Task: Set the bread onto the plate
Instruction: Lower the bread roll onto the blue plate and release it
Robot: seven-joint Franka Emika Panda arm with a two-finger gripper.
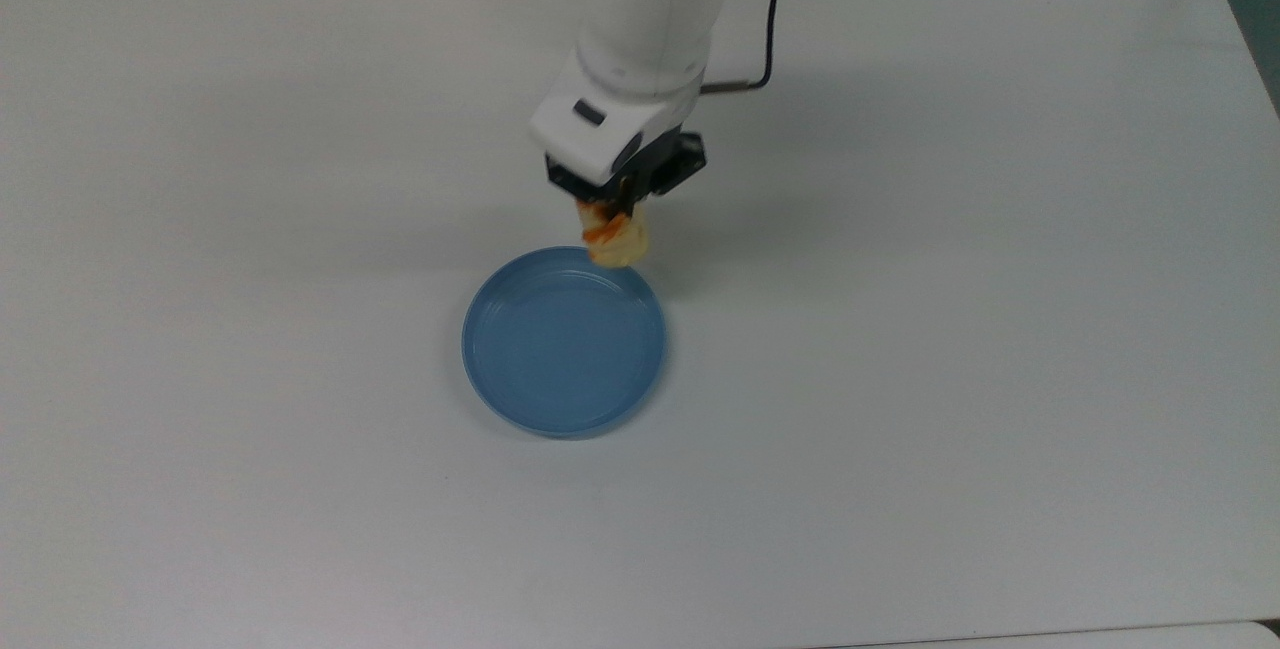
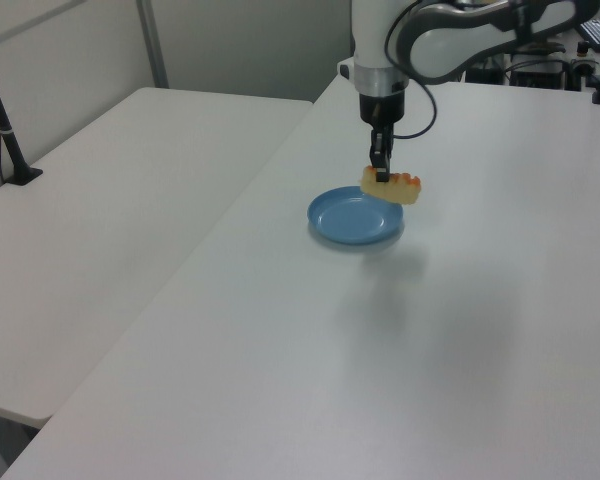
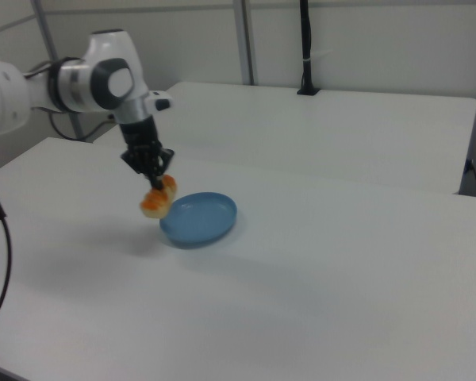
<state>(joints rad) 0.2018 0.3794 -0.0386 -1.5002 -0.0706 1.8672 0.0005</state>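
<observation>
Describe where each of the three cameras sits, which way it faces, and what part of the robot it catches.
Top view: overhead, looking straight down on the white table; shows the arm's white wrist and the claw holding the bread at the plate rim.
Left view: raised, off one table end, looking along it; shows forearm, wrist, claw, bread.
Right view: raised, off the opposite side, facing back; shows elbow, forearm, claw, bread.
Shared: left and right views both show the bread lifted clear above the plate edge.
</observation>
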